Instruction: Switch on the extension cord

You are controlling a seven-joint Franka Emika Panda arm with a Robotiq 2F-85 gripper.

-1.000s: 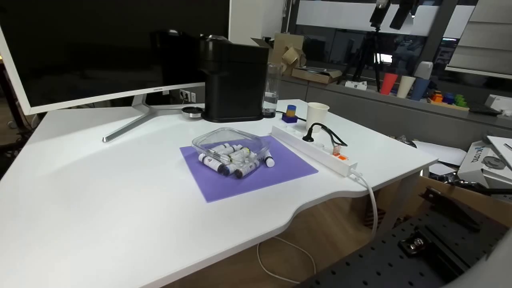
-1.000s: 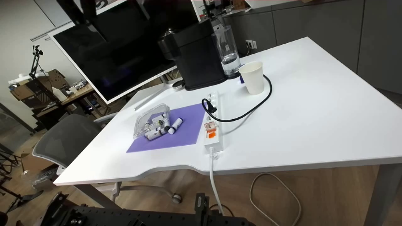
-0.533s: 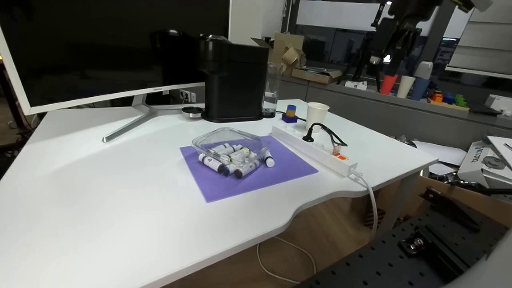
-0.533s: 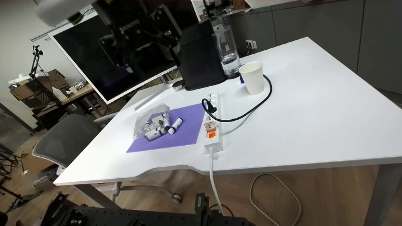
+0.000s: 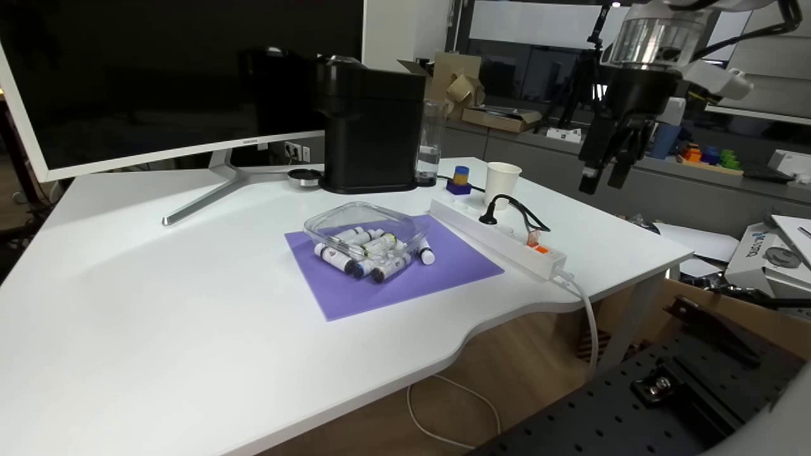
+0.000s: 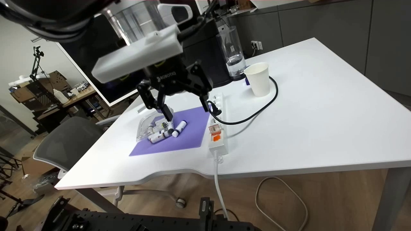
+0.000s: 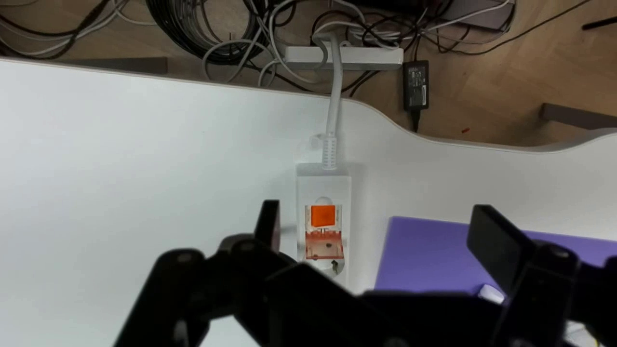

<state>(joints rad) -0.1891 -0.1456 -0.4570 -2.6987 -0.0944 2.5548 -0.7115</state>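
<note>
Because the extension cord (image 5: 466, 227) appears to be a light, rigid plastic strip lying on the smooth desk (image 5: 190, 304), just beside the purple mat (image 5: 345, 303), a sideways push would probably slide it. Left to right along the strip in an exterior view: the black plug (image 5: 488, 217) makes a poor handhold; the hinged clear cover (image 5: 533, 239), standing raised, looks the most fragile part; the orange rocker switch (image 5: 542, 249) is likely stiff, best pressed straight down by one fingertip of the gripper (image 5: 602, 182); the white cable (image 5: 591, 320) seems flexible. Should the strip need steadying, its narrow switch end offers the best hold, taken across the width. Whether the switch is on cannot be told.

Counted left to right: one monitor (image 5: 180, 73); one clear plastic container (image 5: 364, 217) with several white tubes (image 5: 336, 258), too overlapped for an exact count; one coffee machine (image 5: 374, 130); one mat; one water tank (image 5: 430, 145); one small blue-topped stack (image 5: 460, 180); one extension cord, bearing one plug, one cover and one switch; one paper cup (image 5: 504, 180); one gripper, above the desk, its fingers spread wide and holding nothing. In the wrist view, the switch shows between the fingers, apart from both.
</note>
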